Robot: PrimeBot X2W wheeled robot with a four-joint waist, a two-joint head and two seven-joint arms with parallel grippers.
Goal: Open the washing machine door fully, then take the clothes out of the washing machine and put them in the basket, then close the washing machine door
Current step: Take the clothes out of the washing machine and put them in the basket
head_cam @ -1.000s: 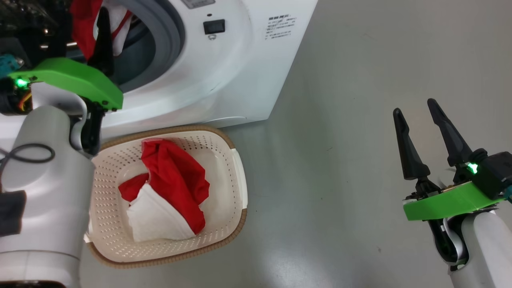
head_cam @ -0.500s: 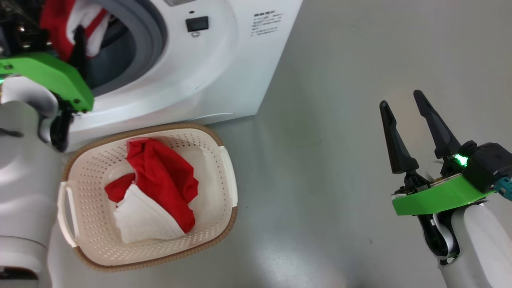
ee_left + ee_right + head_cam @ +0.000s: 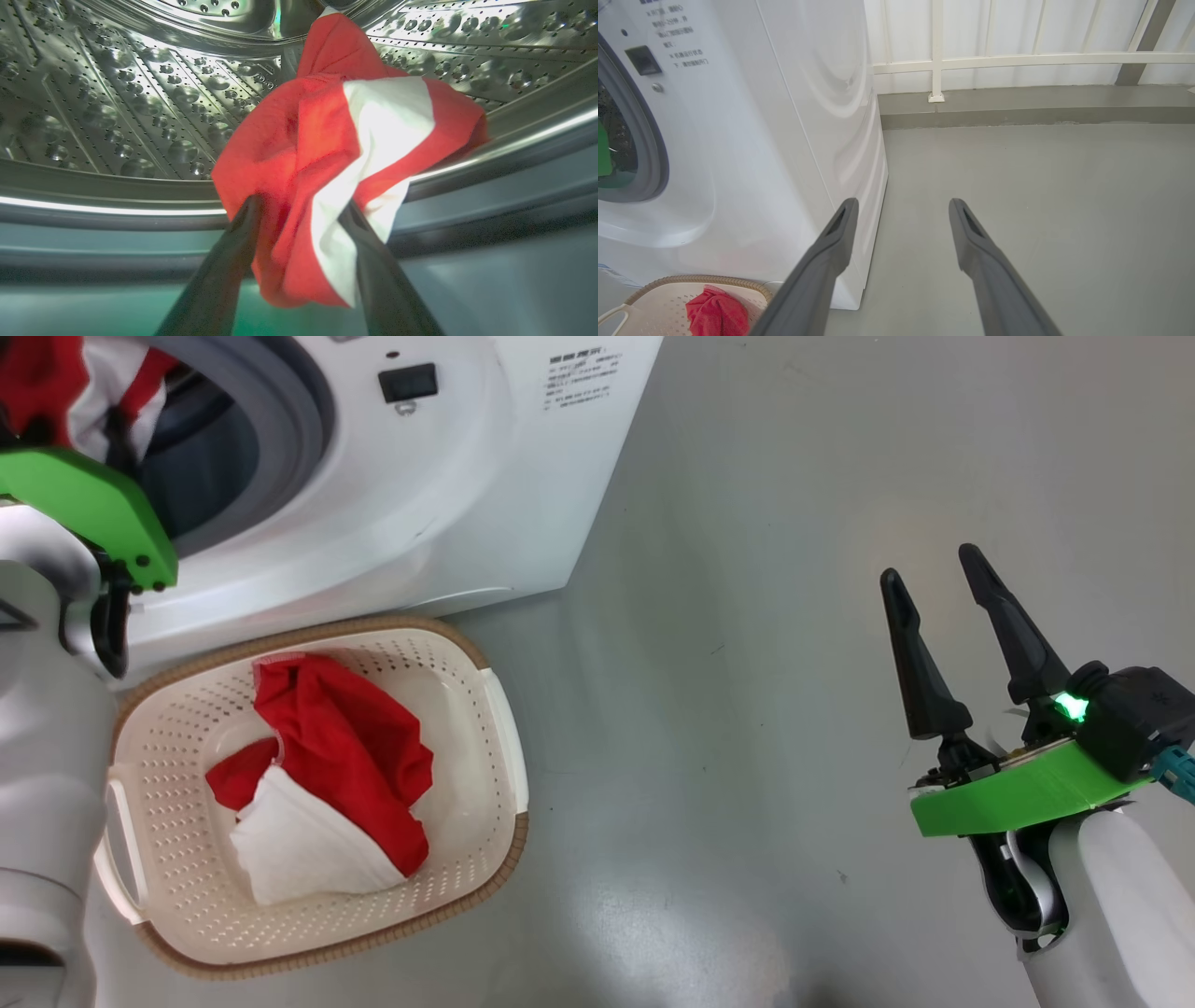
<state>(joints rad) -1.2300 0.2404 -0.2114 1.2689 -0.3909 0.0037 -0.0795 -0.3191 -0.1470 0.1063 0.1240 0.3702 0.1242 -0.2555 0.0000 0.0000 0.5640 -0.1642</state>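
Drum mouth is clear, so I take the door step as done. One red-and-white garment [image 3: 345,747] is in the basket [image 3: 308,633], on the floor [image 3: 747,709] just in front of the washing machine [image 3: 448,504]. Second garment [image 3: 336,154] is draped over the drum [image 3: 140,93] lip. Left gripper [image 3: 301,205]: fingers wide apart, straddling that cloth, fabric touching both, no clamp yet. Right gripper [image 3: 927,563]: fingers apart, empty. Remaining: extract, drop, close door.
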